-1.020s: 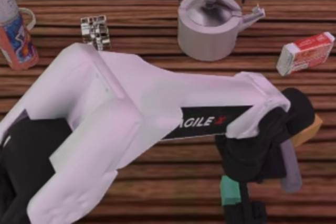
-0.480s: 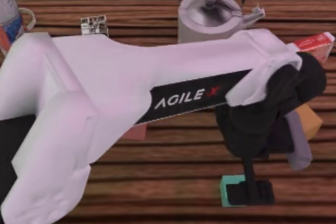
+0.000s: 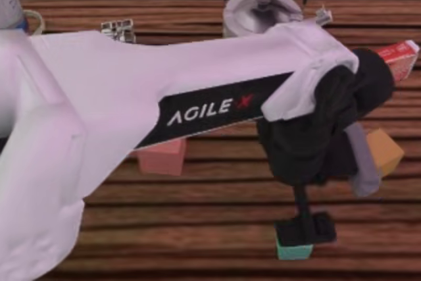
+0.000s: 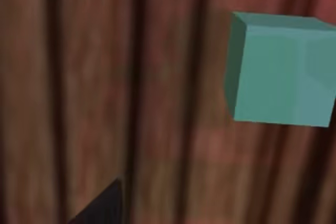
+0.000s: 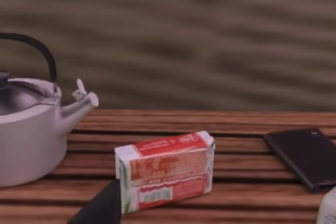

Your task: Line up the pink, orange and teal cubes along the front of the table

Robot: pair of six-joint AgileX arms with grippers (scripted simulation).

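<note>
The table (image 3: 217, 215) has dark brown planks, and the left arm reaches over it from the left. Under this arm, left of the middle, the pink cube (image 3: 161, 156) shows partly. More to the right, near the front edge, the left gripper (image 3: 306, 228) hangs directly above the teal cube (image 3: 294, 251). Whether its fingers are open or closed, or whether they touch the cube, cannot be told. In the left wrist view this cube looks free on the wood. The orange cube (image 3: 383, 151) lies at the far right, farther from the front edge.

The cubes seem stiff, light and matte, so probably not slippery. A grasp on two opposite flat faces, near the middle, should hold them well.

The right gripper is not visible. Its camera shows the red-and-white box (image 5: 165, 170).
</note>
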